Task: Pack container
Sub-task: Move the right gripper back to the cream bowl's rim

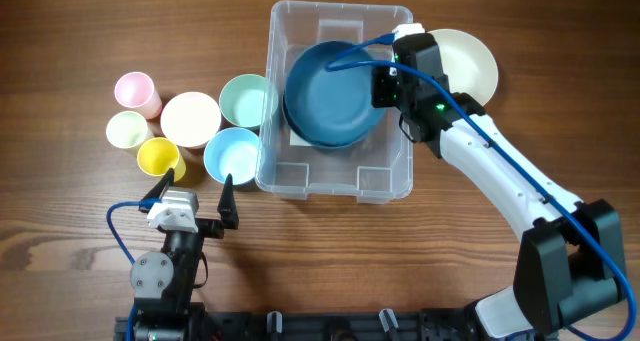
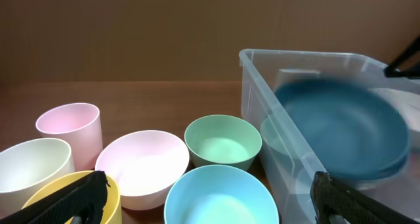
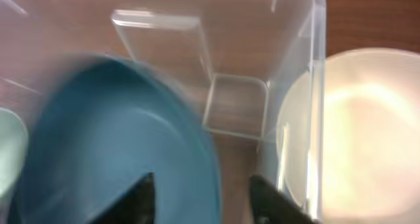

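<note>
Right tool [image 3: 202, 196], fingers spread, hangs over the clear plastic container [image 1: 338, 184] at upper centre of the overhead view; a dark blue plate [image 1: 330, 96] lies inside it. Left tool [image 1: 195, 189], likewise spread, sits lower left over the table [image 1: 80, 21], just below a yellow cup [image 1: 158, 157] and a light blue bowl [image 1: 232, 156].

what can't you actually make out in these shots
Container floor: overhead, mostly covered by the blue plate.
Whether the plate lies flat: blurred in both wrist views.
Right gripper tips: overhead, hidden under its own wrist.
Yellow cup: left wrist, cut by the bottom edge and the left gripper.
Cream plate: overhead, partly under the right arm.
</note>
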